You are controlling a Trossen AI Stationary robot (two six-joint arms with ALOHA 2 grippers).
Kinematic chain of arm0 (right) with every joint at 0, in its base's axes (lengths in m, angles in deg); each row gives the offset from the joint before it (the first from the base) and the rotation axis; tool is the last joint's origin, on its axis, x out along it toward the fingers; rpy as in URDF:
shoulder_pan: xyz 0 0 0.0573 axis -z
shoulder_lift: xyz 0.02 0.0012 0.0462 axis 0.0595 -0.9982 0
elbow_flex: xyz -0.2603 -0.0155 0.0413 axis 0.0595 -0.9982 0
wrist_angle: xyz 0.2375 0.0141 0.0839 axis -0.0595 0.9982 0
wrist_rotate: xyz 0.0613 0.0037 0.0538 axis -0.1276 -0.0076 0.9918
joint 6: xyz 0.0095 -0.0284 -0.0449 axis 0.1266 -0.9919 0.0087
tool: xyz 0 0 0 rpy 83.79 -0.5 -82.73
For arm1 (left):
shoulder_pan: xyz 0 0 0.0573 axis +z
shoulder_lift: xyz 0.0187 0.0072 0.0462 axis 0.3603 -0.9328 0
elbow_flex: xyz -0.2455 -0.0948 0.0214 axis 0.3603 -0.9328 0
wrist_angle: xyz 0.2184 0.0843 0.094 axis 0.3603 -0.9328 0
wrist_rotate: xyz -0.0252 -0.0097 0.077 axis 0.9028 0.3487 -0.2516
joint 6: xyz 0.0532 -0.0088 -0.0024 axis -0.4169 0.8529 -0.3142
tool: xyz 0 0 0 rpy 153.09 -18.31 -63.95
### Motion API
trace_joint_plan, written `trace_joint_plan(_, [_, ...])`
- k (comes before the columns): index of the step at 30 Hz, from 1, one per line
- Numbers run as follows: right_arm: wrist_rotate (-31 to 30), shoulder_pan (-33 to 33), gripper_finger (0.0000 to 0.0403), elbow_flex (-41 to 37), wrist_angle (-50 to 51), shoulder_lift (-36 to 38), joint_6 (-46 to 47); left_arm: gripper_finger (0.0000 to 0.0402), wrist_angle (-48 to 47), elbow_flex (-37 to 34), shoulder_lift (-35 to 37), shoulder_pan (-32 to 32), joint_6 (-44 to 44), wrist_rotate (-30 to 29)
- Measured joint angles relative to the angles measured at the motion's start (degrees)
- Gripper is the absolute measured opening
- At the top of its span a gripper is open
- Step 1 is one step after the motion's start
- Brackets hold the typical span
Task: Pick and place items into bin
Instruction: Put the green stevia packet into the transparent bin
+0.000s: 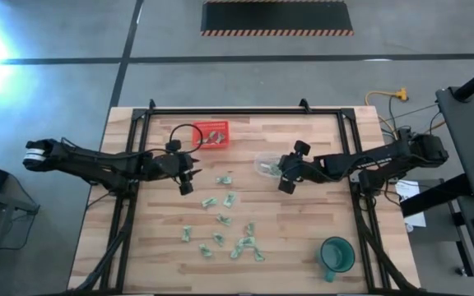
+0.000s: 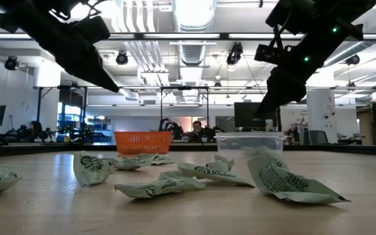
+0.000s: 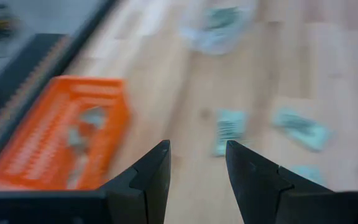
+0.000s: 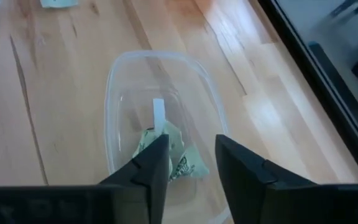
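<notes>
Several small pale green crinkly packets [image 1: 225, 226] lie scattered on the wooden table, mostly toward its middle and near side [image 2: 155, 186]. The orange-red basket [image 1: 211, 134] stands near the far edge and holds a few packets [image 3: 82, 127]. My left gripper [image 1: 188, 182] hangs open above the table beside the basket [image 3: 55, 134], with nothing between its fingers [image 3: 197, 149]. My right gripper [image 4: 192, 142] is open over a clear plastic container [image 4: 160, 112], in which one green packet [image 4: 179, 155] lies; the near finger hides part of that packet.
A green cup [image 1: 336, 255] stands at the table's near right corner. Black frame rails [image 1: 245, 111] run along the far edge and both sides. The clear container [image 1: 267, 164] sits right of the basket. A person [image 2: 196, 130] shows far off in the room.
</notes>
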Motion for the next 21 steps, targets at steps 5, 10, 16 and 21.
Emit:
trace_joint_plan(5, [0.11, -1.04, 0.0140, 0.00, -2.37, 0.79, -3.77, 0.0139, 5.84, -1.12, -2.11, -0.73, -1.92, 10.58])
trace_joint_plan(10, [0.33, -2.73, 0.0139, -0.02, -3.72, 1.26, -7.06, 0.0139, 16.98, -3.55, -9.73, -2.09, -7.00, 14.49])
trace_joint_plan(16, [0.44, -3.64, 0.0128, -0.02, -4.13, 1.66, -7.67, 0.0139, 21.08, -1.13, -21.01, -1.56, -9.52, 9.86])
trace_joint_plan(21, [1.51, -3.64, 0.0120, -0.02, -4.49, 2.05, -7.73, 0.0139, 20.75, 1.45, -29.08, -0.26, -9.65, 8.35])
